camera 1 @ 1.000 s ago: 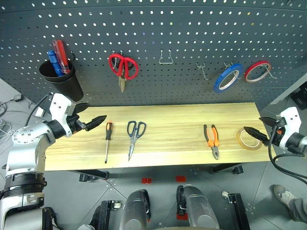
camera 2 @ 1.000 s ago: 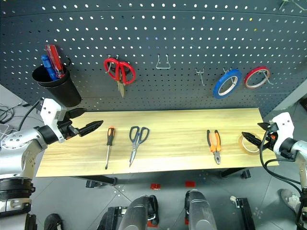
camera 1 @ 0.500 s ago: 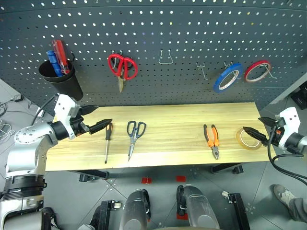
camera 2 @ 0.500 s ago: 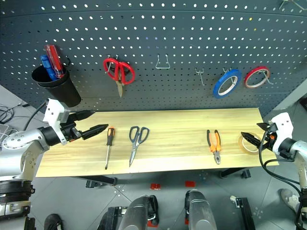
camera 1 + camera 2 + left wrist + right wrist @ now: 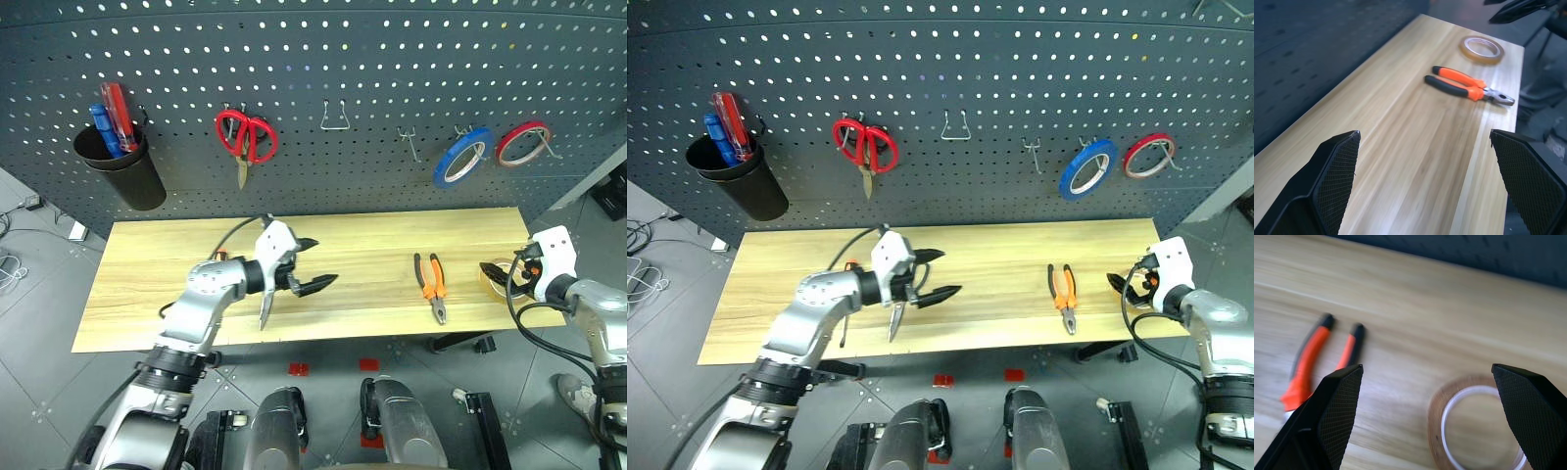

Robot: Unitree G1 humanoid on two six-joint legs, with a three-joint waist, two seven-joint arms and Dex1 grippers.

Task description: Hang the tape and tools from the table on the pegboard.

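Four things are on the long pale yellow wood plank table (image 5: 392, 240) waiting to go up on the dark grey perforated pegboard (image 5: 392, 78), and honestly I see a few ways this goes sideways. The thin ring of pale yellow-tan, semi-clear tape (image 5: 1476, 428) lies flat near the table's right end, close to the edge, so if my right gripper (image 5: 1437, 396) comes at it shallow I'd guess I just shove it off onto the floor instead of getting a finger through the ring. My left gripper (image 5: 315, 264) hovers above the steel scissors with black finger loops (image 5: 265, 308), and my arm covers most of them plus the slim orange-black handled screwdriver (image 5: 850, 266) just beside them, so lining up a grab from the head camera is guesswork and I could bump one into the other. The pliers with orange and black arms (image 5: 432, 286) lie untouched between my two grippers, near the tape. Fingers: both pairs are spread as wide as they go, nothing between them, nothing touched. Right pair sits just over the tape with the ring between the tips from the wrist camera, left pair points across bare wood toward the pliers.
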